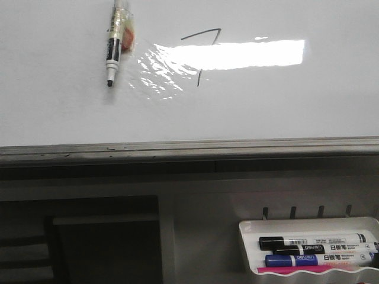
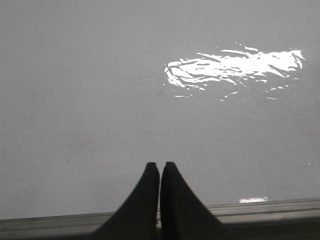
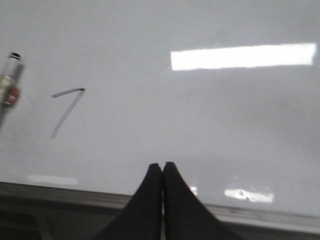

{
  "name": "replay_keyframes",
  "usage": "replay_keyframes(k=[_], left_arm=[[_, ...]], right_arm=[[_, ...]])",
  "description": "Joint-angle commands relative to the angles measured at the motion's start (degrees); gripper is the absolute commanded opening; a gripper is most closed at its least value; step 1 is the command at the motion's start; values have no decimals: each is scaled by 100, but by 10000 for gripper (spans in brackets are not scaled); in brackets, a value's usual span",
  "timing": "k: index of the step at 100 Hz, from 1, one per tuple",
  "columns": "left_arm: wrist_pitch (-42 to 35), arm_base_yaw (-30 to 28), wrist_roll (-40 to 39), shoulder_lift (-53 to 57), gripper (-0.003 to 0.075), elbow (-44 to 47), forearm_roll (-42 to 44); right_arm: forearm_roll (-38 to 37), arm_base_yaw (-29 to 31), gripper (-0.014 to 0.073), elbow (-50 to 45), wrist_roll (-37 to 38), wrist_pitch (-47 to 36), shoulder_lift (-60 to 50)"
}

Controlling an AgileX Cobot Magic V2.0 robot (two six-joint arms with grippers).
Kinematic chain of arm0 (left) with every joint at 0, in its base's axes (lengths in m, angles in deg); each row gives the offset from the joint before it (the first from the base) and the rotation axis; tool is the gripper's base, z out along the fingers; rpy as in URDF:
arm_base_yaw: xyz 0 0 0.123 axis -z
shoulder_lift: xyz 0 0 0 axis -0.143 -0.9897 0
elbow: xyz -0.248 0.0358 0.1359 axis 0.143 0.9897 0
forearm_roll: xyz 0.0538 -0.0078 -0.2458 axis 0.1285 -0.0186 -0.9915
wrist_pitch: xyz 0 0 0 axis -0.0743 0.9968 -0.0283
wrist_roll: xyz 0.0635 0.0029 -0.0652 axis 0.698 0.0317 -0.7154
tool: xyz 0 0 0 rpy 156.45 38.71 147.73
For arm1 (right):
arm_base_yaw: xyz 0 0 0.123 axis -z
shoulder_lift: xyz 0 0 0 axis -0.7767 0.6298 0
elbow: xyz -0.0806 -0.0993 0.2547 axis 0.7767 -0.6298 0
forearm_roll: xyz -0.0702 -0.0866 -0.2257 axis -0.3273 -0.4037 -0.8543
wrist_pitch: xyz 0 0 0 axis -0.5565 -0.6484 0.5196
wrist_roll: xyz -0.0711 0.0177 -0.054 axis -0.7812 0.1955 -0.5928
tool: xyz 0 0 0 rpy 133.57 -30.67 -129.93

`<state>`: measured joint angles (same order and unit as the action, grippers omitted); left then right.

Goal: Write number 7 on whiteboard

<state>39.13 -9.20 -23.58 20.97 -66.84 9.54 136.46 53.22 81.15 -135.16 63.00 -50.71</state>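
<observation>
Starting at our grippers: the left gripper [image 2: 160, 166] and the right gripper [image 3: 162, 166] each show, in their own wrist views, two dark fingers pressed together with nothing between them. Both are held back from the whiteboard, out of the front view, apart from the writing, which we judge to be a resting pose.

Moving outward, the number 7 [image 1: 202, 53] sits high on the board, right of centre in the front view: a slanted top stroke and a thin downstroke partly washed out by a bright band of glare [image 1: 237, 54]. We judge the writing done.

Left of the digit, a marker pen [image 1: 115, 50] lies on the board, tip pointing down (its upper end runs out of the picture, so we cannot tell what holds it).

Below the board, a small white tray [image 1: 308, 225] holds spare markers [image 1: 317, 251], well apart from both grippers.
</observation>
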Motion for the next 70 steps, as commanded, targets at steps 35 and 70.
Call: replay_keyframes(k=[35, 70], left_arm=[[-395, -20, -51, 172, -20, 204, -54], [-395, -20, -51, 172, -20, 204, -54]], right_arm=[[-5089, -591, -64, -538, 3827, -1904, 63], [-4885, -549, -64, -1272, 3827, -1560, -595]])
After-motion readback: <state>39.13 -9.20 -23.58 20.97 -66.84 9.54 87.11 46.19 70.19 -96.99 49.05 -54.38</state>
